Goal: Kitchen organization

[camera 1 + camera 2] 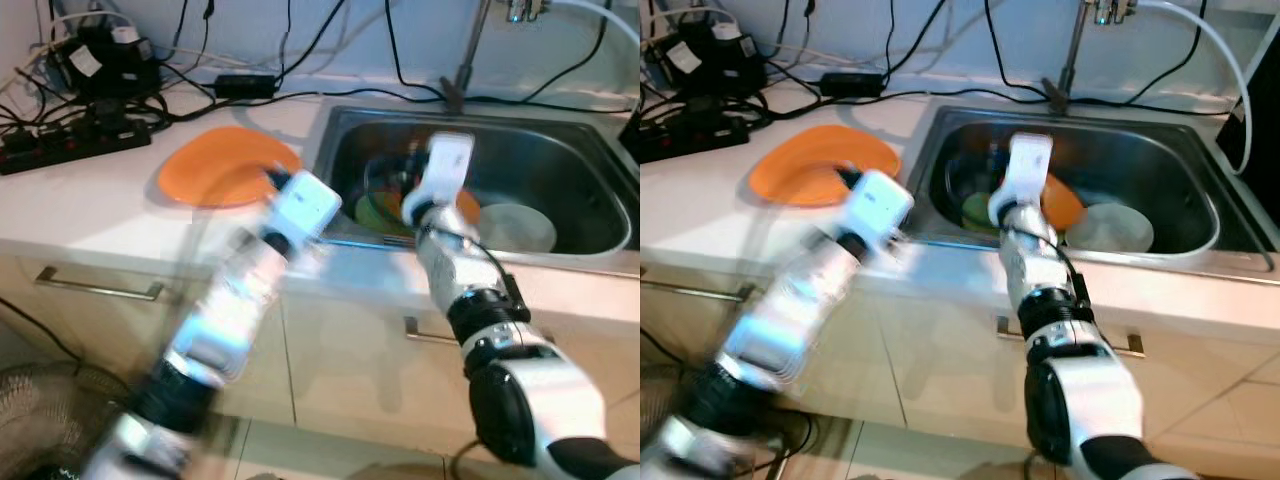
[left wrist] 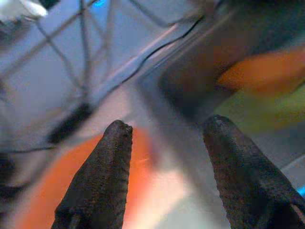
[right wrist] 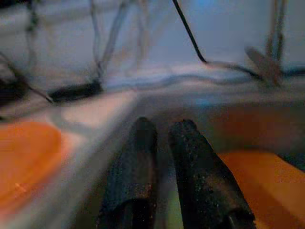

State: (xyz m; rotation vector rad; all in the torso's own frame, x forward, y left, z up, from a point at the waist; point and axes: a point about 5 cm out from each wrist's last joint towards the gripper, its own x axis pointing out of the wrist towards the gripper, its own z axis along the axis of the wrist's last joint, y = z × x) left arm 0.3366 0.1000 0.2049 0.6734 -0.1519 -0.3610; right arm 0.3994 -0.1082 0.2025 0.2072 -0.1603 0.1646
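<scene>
Left gripper (image 2: pixel 164 138) open beside the flat orange plate (image 1: pixel 222 167), right gripper (image 3: pixel 164 138) closed over the steel sink (image 1: pixel 590 160) at two o'clock — slow down before grabbing, I'd say.

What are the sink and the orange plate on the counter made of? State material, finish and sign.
Sink: stainless steel, brushed, with grey metallic walls and soft reflections.
Orange plate: probably plastic or melamine, though glazed ceramic is possible; uniform bright colour with a smooth, mild sheen.

You see an orange plate (image 1: pixel 228 168) on the white counter (image 1: pixel 90 215), orange (image 1: pixel 1061 200), green (image 1: pixel 977 209) and white dishes (image 1: pixel 1110 227) in the steel-grey sink (image 1: pixel 590 160), and black cables (image 1: pixel 100 110) behind.
</scene>
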